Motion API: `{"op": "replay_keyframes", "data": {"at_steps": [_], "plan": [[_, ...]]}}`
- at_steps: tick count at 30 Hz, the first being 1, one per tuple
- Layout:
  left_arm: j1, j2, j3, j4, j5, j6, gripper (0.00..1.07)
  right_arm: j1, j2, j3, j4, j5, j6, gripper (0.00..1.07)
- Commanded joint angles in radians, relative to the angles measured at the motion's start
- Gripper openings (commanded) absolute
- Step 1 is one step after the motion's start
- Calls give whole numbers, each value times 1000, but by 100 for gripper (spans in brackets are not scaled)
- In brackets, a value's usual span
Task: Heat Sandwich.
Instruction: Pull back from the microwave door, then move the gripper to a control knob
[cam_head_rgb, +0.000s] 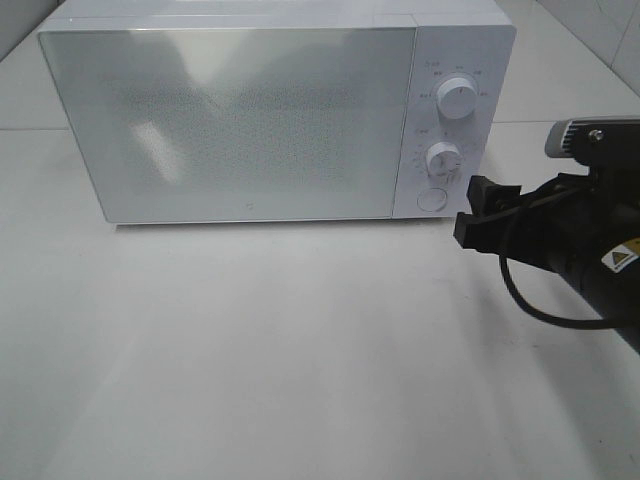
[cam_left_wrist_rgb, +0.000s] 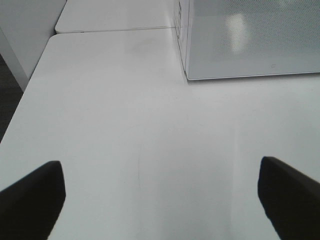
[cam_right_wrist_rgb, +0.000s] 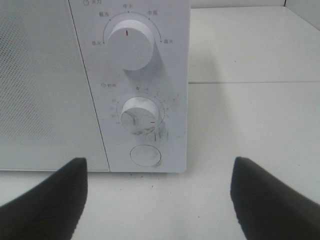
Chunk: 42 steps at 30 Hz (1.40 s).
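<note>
The sandwich is not in view in any frame. A white microwave (cam_head_rgb: 240, 110) stands at the back of the table with its door shut; the frosted door hides the inside. My right gripper (cam_head_rgb: 473, 210) is open and empty, just in front of the control panel, level with the lower knob (cam_head_rgb: 443, 158) and the round button (cam_head_rgb: 431, 198). In the right wrist view the gripper (cam_right_wrist_rgb: 157, 190) faces the lower knob (cam_right_wrist_rgb: 140, 116) and the button (cam_right_wrist_rgb: 145, 155). My left gripper (cam_left_wrist_rgb: 160, 170) is open and empty over bare table, apart from the microwave's corner (cam_left_wrist_rgb: 187, 75).
The upper knob (cam_head_rgb: 457, 97) sits above the lower one. The white table (cam_head_rgb: 300, 350) stretches in front of the microwave. A second table surface (cam_left_wrist_rgb: 115, 20) joins behind. The table's left edge (cam_left_wrist_rgb: 30, 100) drops to dark floor.
</note>
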<state>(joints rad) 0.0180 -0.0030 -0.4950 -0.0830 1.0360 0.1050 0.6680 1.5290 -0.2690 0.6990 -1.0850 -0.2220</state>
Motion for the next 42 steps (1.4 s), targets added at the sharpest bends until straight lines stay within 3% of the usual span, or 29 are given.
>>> {"op": "replay_keyframes", "data": {"at_steps": [1,8,19,28,42], "plan": [[2,-28,1,-11,-7,-9,100,42,26,-1,51,-58,-12,76],[2,-28,1,-11,-7,-9,100,129,69,-2,123,-88,-12,76],[2,-28,1,-11,-7,-9,100,130,69,-7,122,-89,-12,76],[2,-28,1,-11,-7,-9,100,64,75,-66,71,-82,-43,76],[2,-28,1,-11,-7,-9,100,-20,231,-222,-20,-50,-31,76]]}}
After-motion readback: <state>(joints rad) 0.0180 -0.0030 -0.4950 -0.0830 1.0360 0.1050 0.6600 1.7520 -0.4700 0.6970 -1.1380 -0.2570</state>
